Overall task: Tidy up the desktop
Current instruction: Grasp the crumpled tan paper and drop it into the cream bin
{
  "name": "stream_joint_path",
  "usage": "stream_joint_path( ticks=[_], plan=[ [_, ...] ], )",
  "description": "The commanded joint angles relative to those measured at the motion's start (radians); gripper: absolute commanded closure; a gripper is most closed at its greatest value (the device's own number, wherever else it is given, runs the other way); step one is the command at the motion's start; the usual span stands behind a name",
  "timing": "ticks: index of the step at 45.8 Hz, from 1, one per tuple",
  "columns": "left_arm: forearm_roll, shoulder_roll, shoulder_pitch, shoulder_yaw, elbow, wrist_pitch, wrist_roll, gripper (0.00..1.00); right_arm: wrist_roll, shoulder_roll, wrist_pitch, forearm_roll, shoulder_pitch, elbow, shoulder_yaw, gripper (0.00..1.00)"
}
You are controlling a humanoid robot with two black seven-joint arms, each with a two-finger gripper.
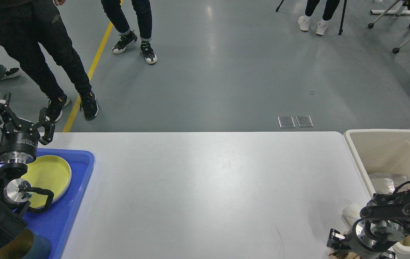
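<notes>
The white desktop (pixel 205 187) fills the lower half of the head view. My left gripper (pixel 19 117) stands open above the table's far left corner, fingers pointing level, away from me, holding nothing. My right gripper (pixel 338 248) points down at the front right corner of the desktop with only its fingertips cut off by the bottom edge. Only a sliver of crumpled brown paper (pixel 335 255) shows beneath it.
A blue tray (pixel 75 194) on the left holds a yellow plate (pixel 50 172) and a dark cup (pixel 32 248). A beige bin (pixel 384 147) stands past the right edge, a small white object (pixel 350 212) beside it. People's legs (pixel 64 61) stand beyond the table.
</notes>
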Motion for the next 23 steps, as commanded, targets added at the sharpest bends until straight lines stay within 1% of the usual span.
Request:
stream_joint_path(
  ticks=[1,17,22,23],
  plan=[
    [0.000,0.000,0.000,0.000,0.000,0.000,0.000,0.04,-0.002,-0.007,0.006,0.000,0.019,0.028,-0.002,1.00],
    [0.000,0.000,0.001,0.000,0.000,0.000,0.000,0.04,-0.008,-0.133,0.069,0.001,0.222,0.194,0.001,1.00],
    [0.000,0.000,0.000,0.000,0.000,0.000,0.000,0.04,-0.008,-0.191,0.130,0.001,0.327,0.231,0.005,1.00],
    [0.000,0.000,0.000,0.000,0.000,-0.001,0.000,0.04,-0.008,-0.228,0.178,0.001,0.388,0.248,0.011,1.00]
  ],
)
